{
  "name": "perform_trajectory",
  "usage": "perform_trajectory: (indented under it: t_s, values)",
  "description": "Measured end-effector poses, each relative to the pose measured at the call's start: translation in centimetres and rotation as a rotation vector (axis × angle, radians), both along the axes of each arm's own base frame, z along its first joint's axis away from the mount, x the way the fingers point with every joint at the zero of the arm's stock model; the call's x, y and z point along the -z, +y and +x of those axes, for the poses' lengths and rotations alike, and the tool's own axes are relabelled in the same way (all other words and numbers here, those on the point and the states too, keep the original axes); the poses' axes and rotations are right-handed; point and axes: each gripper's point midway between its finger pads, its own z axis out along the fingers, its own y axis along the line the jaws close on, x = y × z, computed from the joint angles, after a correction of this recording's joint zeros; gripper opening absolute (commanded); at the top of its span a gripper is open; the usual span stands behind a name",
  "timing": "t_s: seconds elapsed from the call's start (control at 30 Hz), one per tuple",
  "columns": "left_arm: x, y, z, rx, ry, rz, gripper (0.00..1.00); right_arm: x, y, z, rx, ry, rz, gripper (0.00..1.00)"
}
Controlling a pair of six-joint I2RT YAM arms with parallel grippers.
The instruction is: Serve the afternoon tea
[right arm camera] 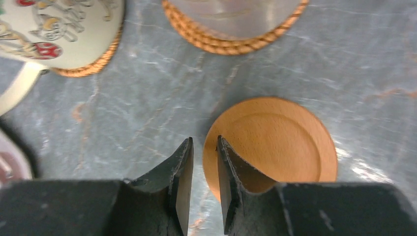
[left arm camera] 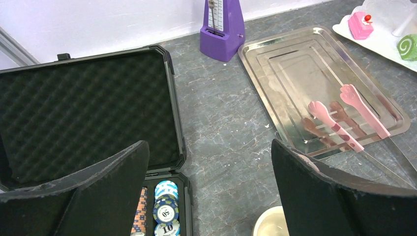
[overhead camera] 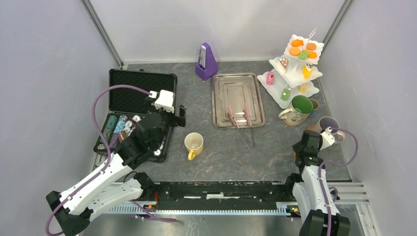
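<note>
A plain round wooden coaster (right arm camera: 280,142) lies flat on the table. My right gripper (right arm camera: 204,145) straddles its left rim with a narrow gap, one finger over the coaster and one outside it; a strip of table still shows between the outer finger and the rim. Just beyond are the big green mug (right arm camera: 69,29) and a mauve mug (overhead camera: 328,125), each on a cork coaster (right arm camera: 236,42). The yellow mug (overhead camera: 193,144) stands mid-table. My left gripper (left arm camera: 209,157) hangs wide open and empty above the table beside it. Pastries sit on the white three-tier stand (overhead camera: 295,69).
A steel tray (overhead camera: 238,100) with pink tongs (left arm camera: 339,118) lies at the centre back. Behind it stands a purple metronome (overhead camera: 206,62). An open black case (overhead camera: 140,98) holding poker chips (left arm camera: 164,211) fills the left side.
</note>
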Motion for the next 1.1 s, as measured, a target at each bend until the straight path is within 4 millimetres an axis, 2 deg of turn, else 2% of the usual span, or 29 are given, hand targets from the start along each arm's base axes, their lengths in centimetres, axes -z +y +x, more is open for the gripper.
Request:
perform_trajectory:
  t_s: [0.23,0.57,0.67,0.73,0.93,1.0,1.1]
  values:
    - [-0.1,0.0,0.0,0.0,-0.002,-0.002,0.99,-0.2,2.8,2.6,-0.092,-0.091,0.082,0.29]
    - [-0.8,0.4,-0.4,0.0,-0.022,-0.023,0.99,-0.4,6.3,4.1,-0.226,-0.127,0.163,0.31]
    - [-0.9,0.4,-0.4,0.0,-0.023,-0.023,0.99,-0.5,6.8,4.1,-0.245,-0.131,0.17,0.33]
    - [-0.9,0.4,-0.4,0.0,-0.025,-0.025,0.99,-0.7,7.0,4.2,-0.259,-0.14,0.173,0.4]
    - [-1.2,0.6,-0.6,0.0,-0.032,-0.033,0.99,-1.9,7.6,3.8,-0.371,-0.14,0.116,0.77]
    - [-1.3,0.6,-0.6,0.001,-0.034,-0.035,0.99,-3.5,7.5,4.2,-0.424,-0.164,0.062,0.84]
    - [-1.5,0.7,-0.7,0.001,-0.04,-0.041,0.99,-7.4,8.0,5.2,-0.535,-0.243,-0.03,0.89]
